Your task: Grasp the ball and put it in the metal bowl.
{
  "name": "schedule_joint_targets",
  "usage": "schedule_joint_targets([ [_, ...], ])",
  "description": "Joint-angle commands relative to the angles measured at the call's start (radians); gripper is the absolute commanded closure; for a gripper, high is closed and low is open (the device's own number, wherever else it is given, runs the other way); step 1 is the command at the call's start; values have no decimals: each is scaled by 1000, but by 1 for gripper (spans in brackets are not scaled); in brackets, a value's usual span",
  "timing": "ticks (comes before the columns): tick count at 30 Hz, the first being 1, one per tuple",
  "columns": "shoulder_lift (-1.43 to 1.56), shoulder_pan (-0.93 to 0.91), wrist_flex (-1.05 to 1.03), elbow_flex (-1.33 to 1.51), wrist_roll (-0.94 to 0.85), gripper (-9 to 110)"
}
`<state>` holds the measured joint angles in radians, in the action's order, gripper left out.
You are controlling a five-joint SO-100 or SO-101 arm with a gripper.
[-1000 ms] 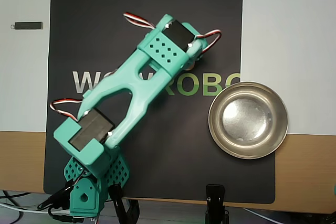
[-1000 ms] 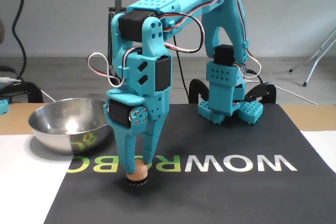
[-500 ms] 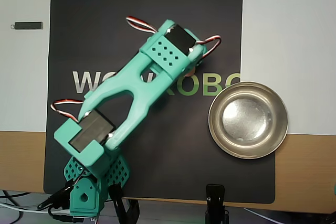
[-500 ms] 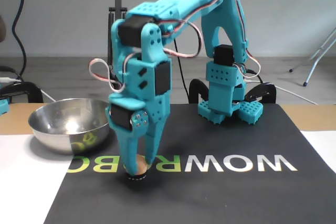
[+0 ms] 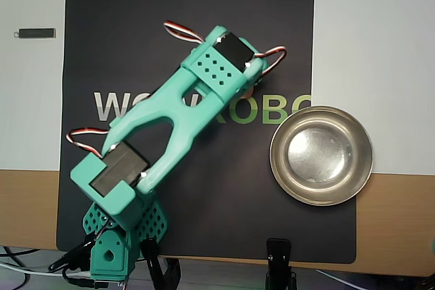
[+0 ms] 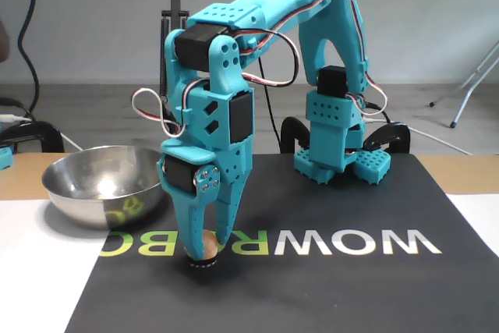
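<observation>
Ball (image 6: 206, 246): small orange-peach sphere, lower centre of the fixed view, resting on the black mat (image 6: 327, 286) on the printed "WOWROBO" lettering (image 6: 343, 242). It sits between the two teal fingertips of the gripper (image 6: 204, 251); fingers narrowed around it, one on each side, apparently pinching it at mat level. In the overhead view only a sliver of the ball (image 5: 249, 90) shows, centre-right, beside the arm's wrist.

Metal bowl (image 6: 101, 185): shiny steel, left of the gripper in the fixed view, near but apart from the ball, at the mat's edge. Overhead view: bowl (image 5: 321, 155) at right of centre, overlapping mat and white sheet (image 5: 374, 66).

Teal arm (image 5: 183, 120): runs diag. from its base (image 5: 112, 249) at lower left up toward centre-right in the overhead view.

Small dark bar (image 5: 35, 32): upper left, on the white surface, just beside the mat.
</observation>
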<state>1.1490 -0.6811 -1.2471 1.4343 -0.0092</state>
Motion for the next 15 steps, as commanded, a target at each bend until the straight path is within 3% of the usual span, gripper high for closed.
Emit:
schedule_joint_targets([
  [1, 51, 0, 2, -3, 5, 59],
  [10, 57, -2, 2, 6, 5, 58],
  [15, 57, -2, -5, 6, 5, 44],
])
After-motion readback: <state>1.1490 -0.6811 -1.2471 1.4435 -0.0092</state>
